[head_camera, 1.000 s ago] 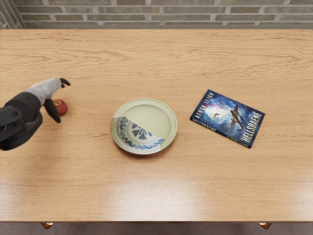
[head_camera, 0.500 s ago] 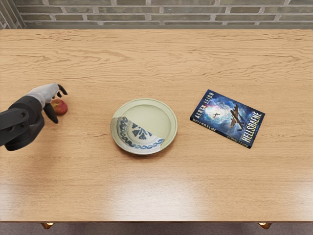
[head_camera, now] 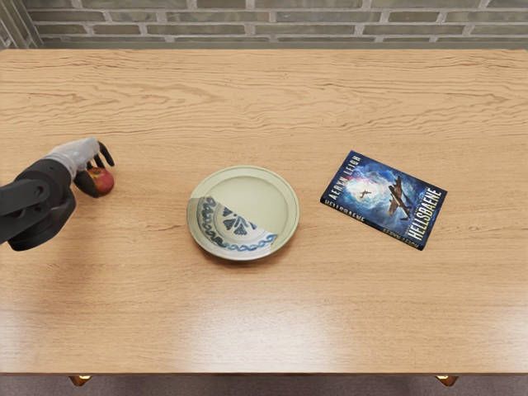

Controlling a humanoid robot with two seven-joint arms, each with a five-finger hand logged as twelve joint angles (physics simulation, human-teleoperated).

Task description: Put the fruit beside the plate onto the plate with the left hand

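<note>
our grey five-finger left hand (head_camera: 82, 161) reaches in over the left edge of the light wooden desk (head_camera: 264, 313) and is closed about the small round red apple (head_camera: 102, 181). the dark fingertips curl over its far side and the thumb sits at its near side. the apple rests on the desk near the left edge, well apart from the pale green round ceramic plate (head_camera: 285, 194) with the blue pattern, which lies around the middle of the desk. a blue paperback book (head_camera: 384, 200) lies toward the right edge, clear of the way.

we judge the grasp to be the weak point. the hand covers only part of the apple, and we cannot tell how firmly the fingers bear on it. if we lift on such a shallow hold, the round fruit may squirt out and roll toward the left edge, perhaps off the desk. a low carry could also knock the plate's rim and shove the plate. a release from too high could let the apple bounce out again.
</note>
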